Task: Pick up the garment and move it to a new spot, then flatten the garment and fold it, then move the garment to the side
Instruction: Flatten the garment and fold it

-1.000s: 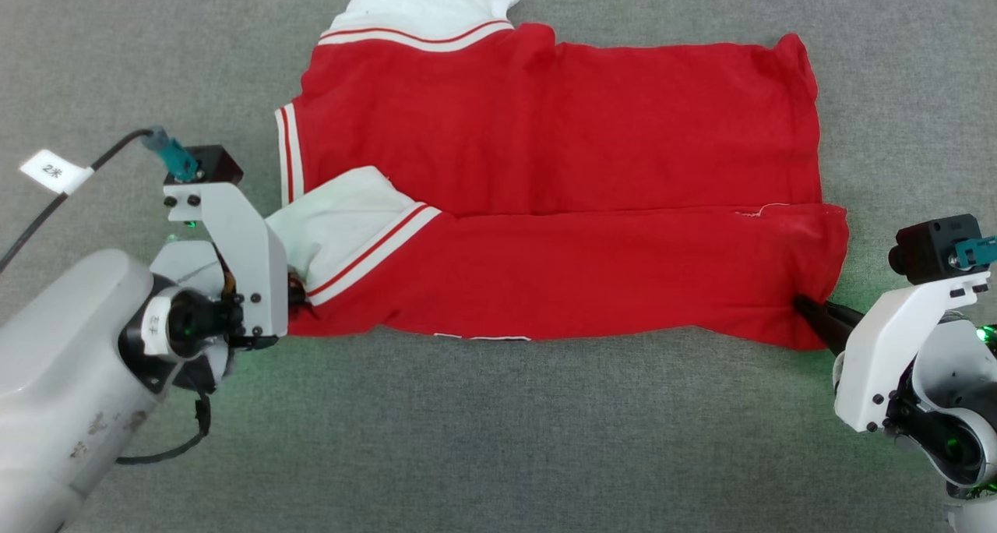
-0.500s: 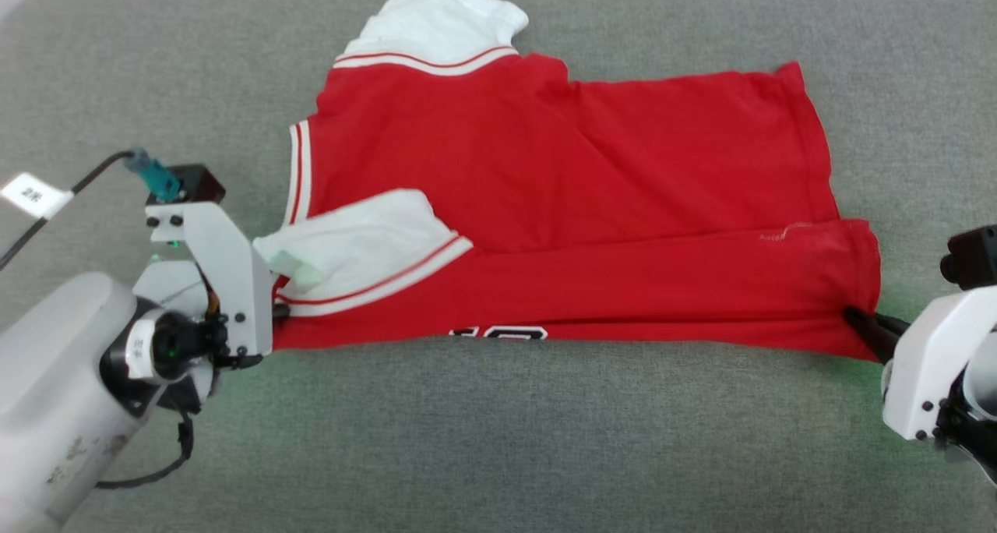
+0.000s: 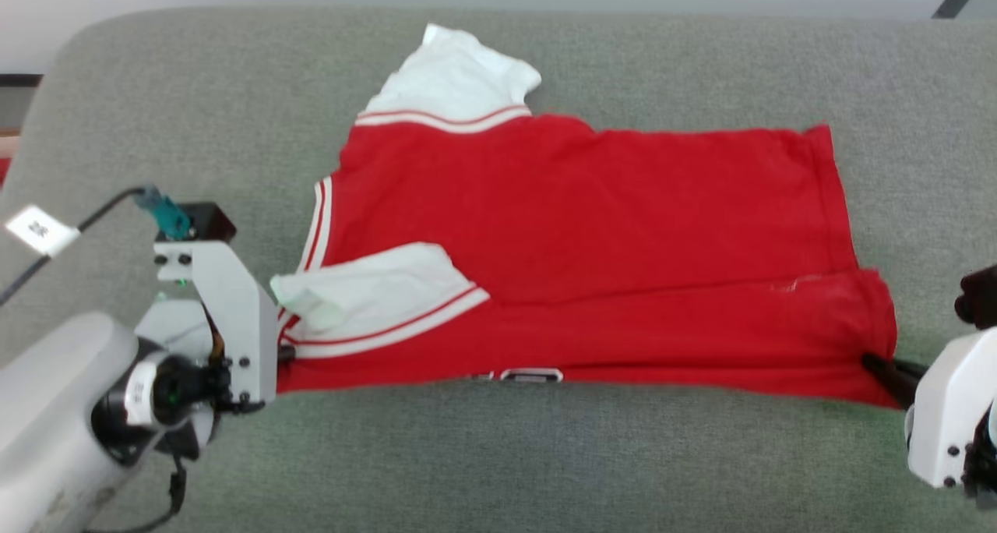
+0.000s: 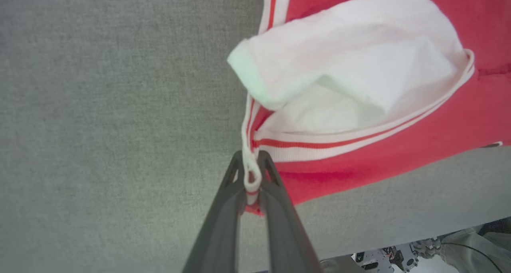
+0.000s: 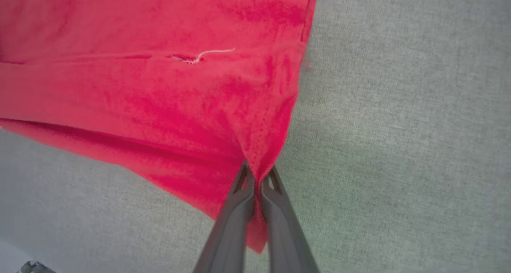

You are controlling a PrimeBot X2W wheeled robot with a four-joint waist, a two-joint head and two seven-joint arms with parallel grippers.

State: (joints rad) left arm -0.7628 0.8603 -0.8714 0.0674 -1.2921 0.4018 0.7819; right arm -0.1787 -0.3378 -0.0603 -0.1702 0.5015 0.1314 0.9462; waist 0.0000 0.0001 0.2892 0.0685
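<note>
The left gripper and the right gripper are holding the garment by its two near corners. Around them the grey surface is spreading wide, and a cable with a white tag is trailing from the left wrist. The left fingers are nearly meeting, pinching the striped trim. The right fingers are squeezing a gathered fold of red hem just as narrowly. The garment is lying across the middle of the surface, its near edge stretching between the grippers. One white sleeve is jutting out at the far side and the other is folding over the red beside the left gripper. A sliver of white-outlined lettering is peeking out at the near edge.
</note>
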